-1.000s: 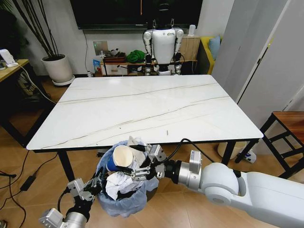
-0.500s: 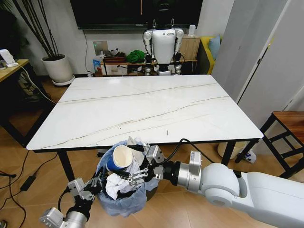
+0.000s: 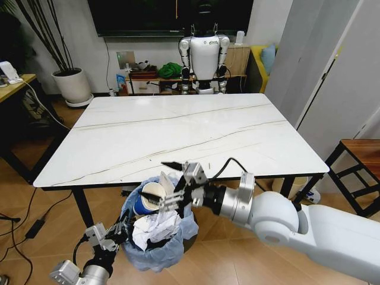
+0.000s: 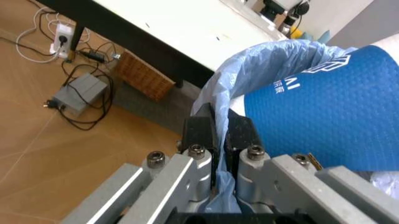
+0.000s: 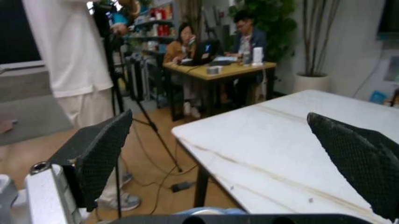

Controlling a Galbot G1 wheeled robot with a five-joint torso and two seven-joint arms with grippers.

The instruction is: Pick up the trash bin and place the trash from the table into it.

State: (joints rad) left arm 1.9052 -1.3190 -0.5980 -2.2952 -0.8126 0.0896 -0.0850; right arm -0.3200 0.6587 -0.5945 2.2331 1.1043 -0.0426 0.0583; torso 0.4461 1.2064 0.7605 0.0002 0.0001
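Note:
The trash bin [image 3: 155,246], lined with a crinkled light-blue bag, hangs just below the near edge of the white marble-look table [image 3: 178,130]. My left gripper [image 3: 117,233] is shut on the bin's rim, and its fingers [image 4: 203,133] pinch the bag's edge [image 4: 262,60]. In the bin lie a blue-and-white paper cup [image 3: 147,199] [image 4: 324,116] and crumpled white paper [image 3: 155,227]. My right gripper [image 3: 162,183] [image 5: 231,154] hovers open above the bin's mouth at the table's edge, with nothing between its black pads [image 5: 96,154].
A white humanoid robot [image 3: 204,53] stands beyond the table's far edge. A potted plant [image 3: 71,83] and a tan desk [image 3: 13,80] are at the left. A wooden stool [image 3: 359,157] is at the right, with a cream bin [image 3: 290,187] under the table's right corner. Cables [image 4: 81,70] lie on the floor.
My right gripper has risen out of the bin's mouth to the table's edge and spread its fingers wider. The cup and paper stay in the bin. The left gripper holds still.

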